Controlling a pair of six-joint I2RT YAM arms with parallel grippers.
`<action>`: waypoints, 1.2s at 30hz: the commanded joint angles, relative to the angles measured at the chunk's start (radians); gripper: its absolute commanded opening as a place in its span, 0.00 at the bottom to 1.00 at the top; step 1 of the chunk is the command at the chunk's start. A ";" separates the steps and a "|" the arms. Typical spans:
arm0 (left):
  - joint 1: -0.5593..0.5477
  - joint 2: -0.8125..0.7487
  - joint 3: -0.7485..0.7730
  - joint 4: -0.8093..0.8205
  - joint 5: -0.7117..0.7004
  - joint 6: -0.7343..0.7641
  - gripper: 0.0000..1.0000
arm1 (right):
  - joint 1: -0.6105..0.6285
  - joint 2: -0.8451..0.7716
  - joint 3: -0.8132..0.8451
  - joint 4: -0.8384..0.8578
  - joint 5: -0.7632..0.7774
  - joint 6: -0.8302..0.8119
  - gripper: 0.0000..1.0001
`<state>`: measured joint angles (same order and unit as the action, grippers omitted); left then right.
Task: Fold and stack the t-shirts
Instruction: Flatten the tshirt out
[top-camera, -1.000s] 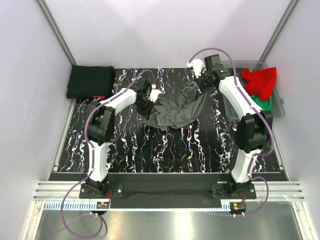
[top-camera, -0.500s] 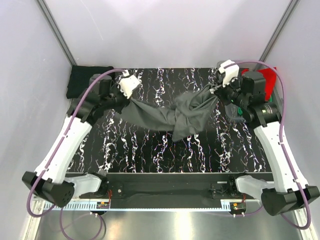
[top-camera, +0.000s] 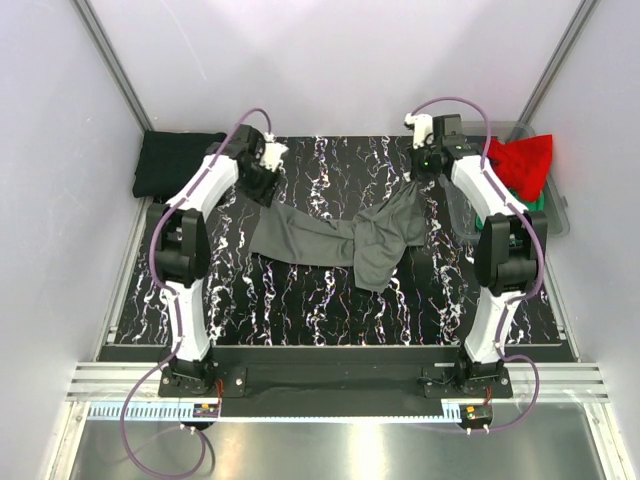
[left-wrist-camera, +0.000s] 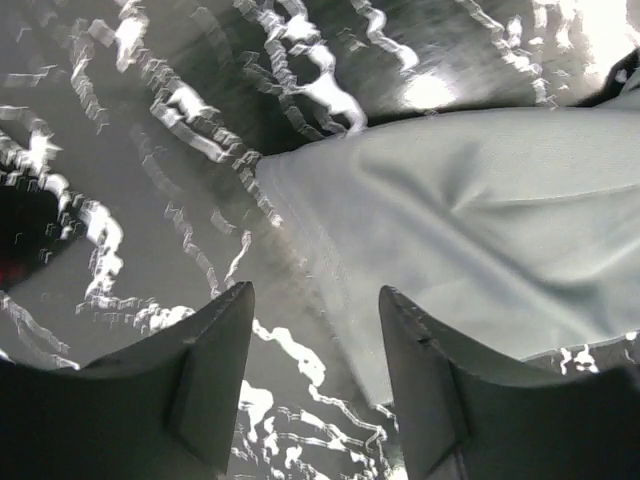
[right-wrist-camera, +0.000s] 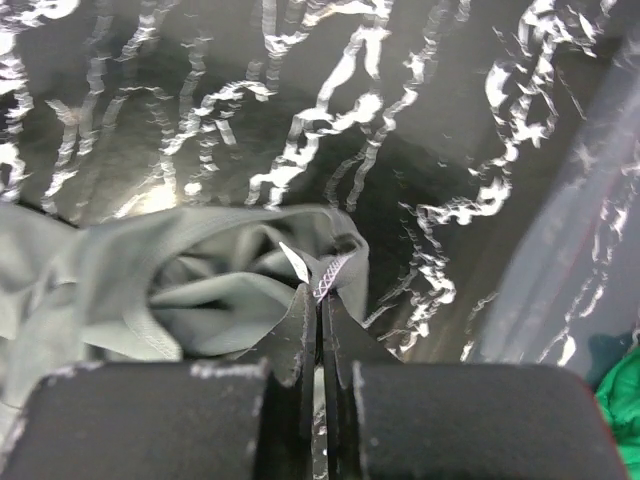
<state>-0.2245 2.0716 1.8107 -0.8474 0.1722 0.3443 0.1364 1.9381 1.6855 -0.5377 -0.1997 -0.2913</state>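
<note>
Right pincer (right-wrist-camera: 322, 300): pressed together on a hem fold of the dark grey t-shirt (top-camera: 310, 238), with a stitched edge showing just above the shut tips. It stands near the far right corner of the bench (top-camera: 300, 300), close beside the bin (top-camera: 558, 222).

Left pincer (left-wrist-camera: 315, 390): spread, holding nothing. The shirt's left edge and one corner lie flat on the bench between and beyond its fingers (left-wrist-camera: 210, 385). It stands toward the far left corner.

The dark grey t-shirt runs across the middle of the bench between the two pincers. Its left half lies fairly flat. Its right half is gathered into a twisted bunch, which rises to the right pincer's grip and hangs toward the near edge.

Step in hand, as I judge it: laying the shirt out flat ahead of the first fold. No fold has been made in this shirt.

Next move, as I judge it: the bunched right half needs drawing out and setting down smooth. The left side must be pinned or re-pinched so the cloth does not drag across. Only then can a clean fold line be had.

Stack: a black t-shirt (top-camera: 180, 163) lies folded at the far left corner, well apart from the grey one.

Containers: one clear bin at the right edge, holding a red t-shirt (top-camera: 522, 160) heaped on top and a green t-shirt (top-camera: 537, 207) beneath it, both unfolded. I cannot tell if anything else is inside.
</note>
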 joint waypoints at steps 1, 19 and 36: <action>0.016 -0.135 -0.023 0.011 0.022 -0.033 0.58 | -0.029 -0.042 0.080 0.019 -0.001 0.024 0.00; -0.105 -0.216 -0.513 0.179 -0.068 0.248 0.61 | -0.029 -0.111 -0.063 0.021 -0.112 0.053 0.00; -0.098 -0.684 -0.597 0.159 0.030 0.298 0.00 | -0.027 -0.437 -0.252 -0.007 -0.248 -0.022 0.00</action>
<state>-0.3271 1.6005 1.2213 -0.6907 0.1139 0.6022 0.1032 1.6848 1.4895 -0.5575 -0.3534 -0.2726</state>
